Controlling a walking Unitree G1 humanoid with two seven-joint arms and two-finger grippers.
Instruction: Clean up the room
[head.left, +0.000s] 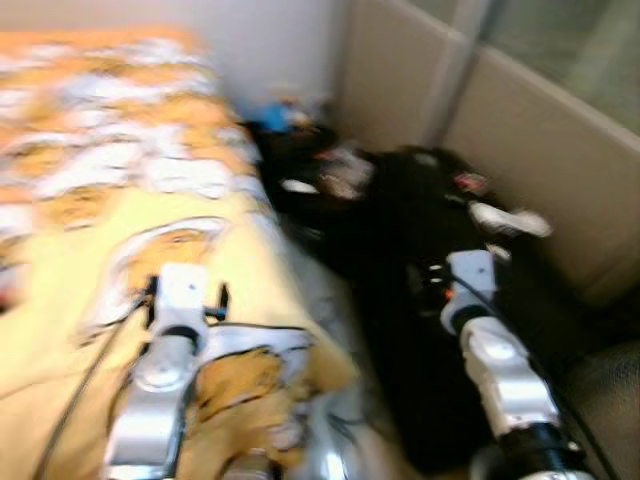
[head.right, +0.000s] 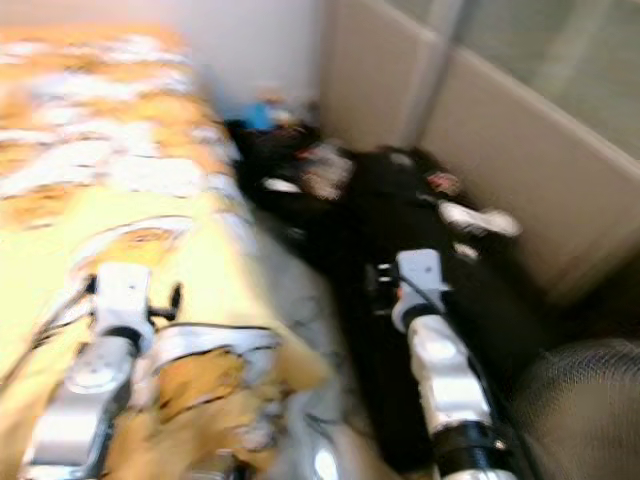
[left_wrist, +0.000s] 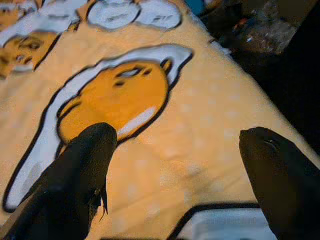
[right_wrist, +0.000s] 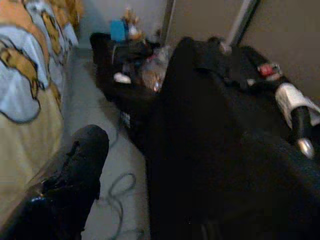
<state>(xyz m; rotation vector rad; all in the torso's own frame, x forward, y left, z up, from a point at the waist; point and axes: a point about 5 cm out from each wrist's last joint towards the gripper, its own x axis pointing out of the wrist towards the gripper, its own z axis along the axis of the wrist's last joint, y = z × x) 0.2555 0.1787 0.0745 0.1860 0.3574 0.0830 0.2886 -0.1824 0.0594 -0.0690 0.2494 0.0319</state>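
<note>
Blanket (head.left: 90, 260), yellow and orange with white-edged cartoon egg figures outlined in black, spread over the bed from 9 to 12 o'clock of the head views, its near corner bunched and drooping off the edge toward 6. Judged soft, light and limp: likely to sag and slide rather than lift as a sheet, so best pinched at a folded edge or the bunched corner, not on the flat middle. Blurred throughout, so weave and folds not made out.

Left gripper (left_wrist: 175, 165) poised just above the blanket, fingers (left_wrist: 80, 170) spread wide with one egg figure between and beyond them, nothing pinched. Right gripper (head.left: 470, 262) out at 3 o'clock over a heap of black clothes and bags (head.left: 420, 240) on the floor beside the bed; only one finger plainly seen in the right wrist view, so spread or pressed together cannot be told.

White shoe-like thing (head.left: 510, 218) lying on the heap near the beige wall panels (head.left: 540, 140). Cable (right_wrist: 120, 187) looped on the grey floor between bed and heap.
</note>
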